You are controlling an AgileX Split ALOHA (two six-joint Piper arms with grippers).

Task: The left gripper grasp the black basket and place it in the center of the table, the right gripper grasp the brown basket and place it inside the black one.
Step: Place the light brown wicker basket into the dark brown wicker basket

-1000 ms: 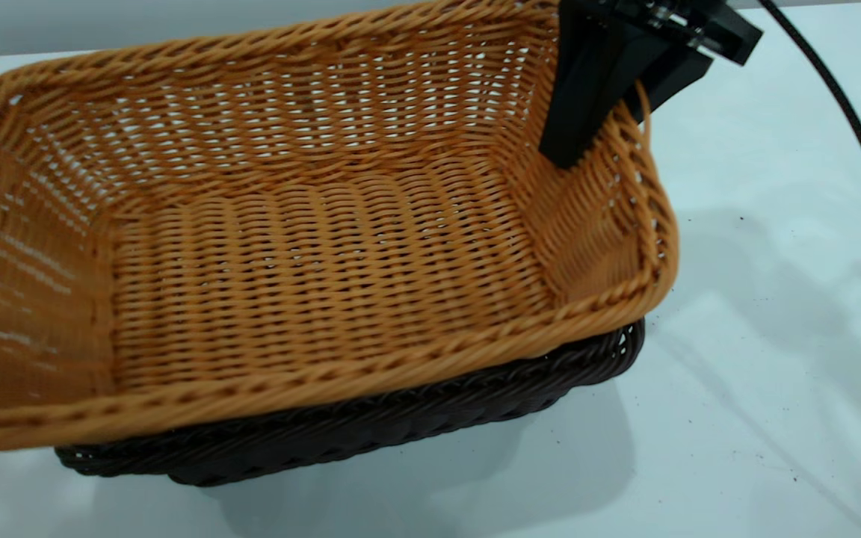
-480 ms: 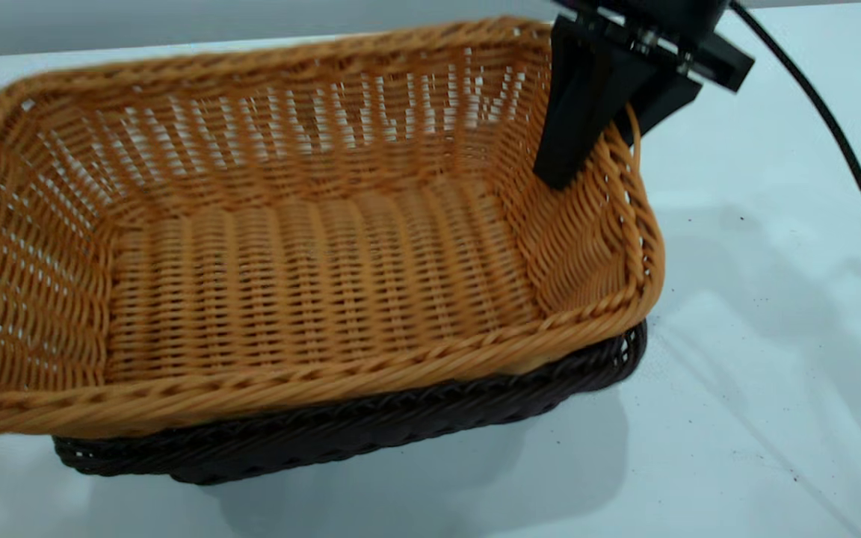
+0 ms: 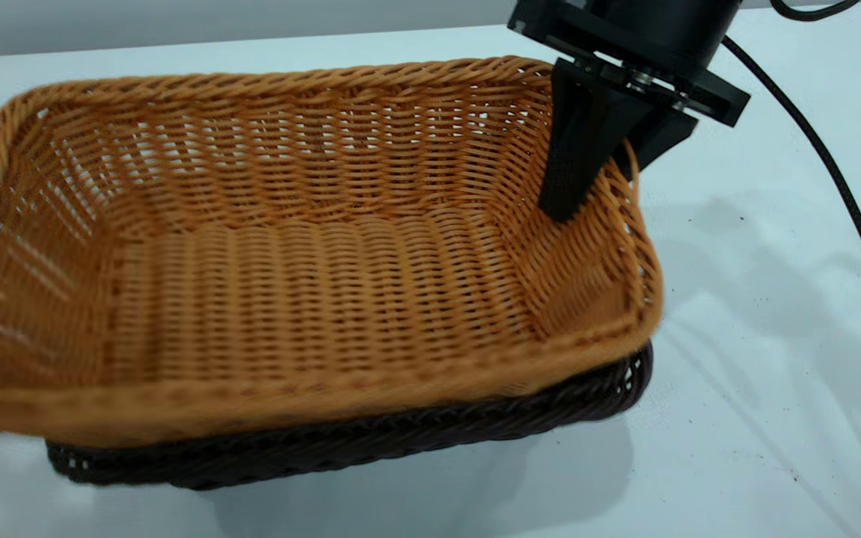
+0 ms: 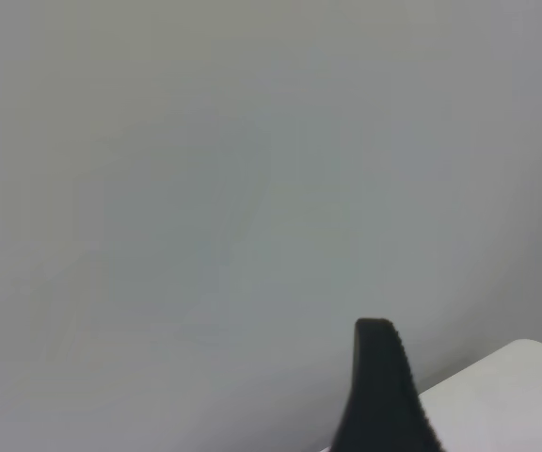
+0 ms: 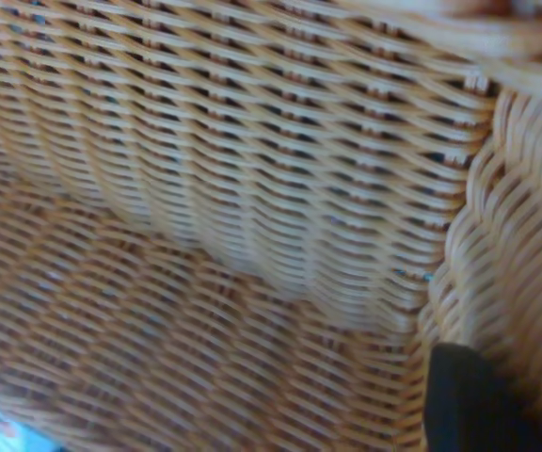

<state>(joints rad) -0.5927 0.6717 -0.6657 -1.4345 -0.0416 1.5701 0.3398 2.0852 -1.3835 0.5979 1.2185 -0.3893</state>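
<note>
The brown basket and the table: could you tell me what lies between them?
The black basket lies between them in the exterior view: it rests on the table, and the brown basket, held by the right tool, sits over it.

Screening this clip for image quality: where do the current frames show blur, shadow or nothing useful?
Exterior view: the brown basket has a smeared near rim and the black basket is blurred too; soft shadows fall on the table right of the right gripper. Right wrist view: soft close-up weave. Left wrist view: mostly blank grey beyond one finger of the left gripper.
</note>
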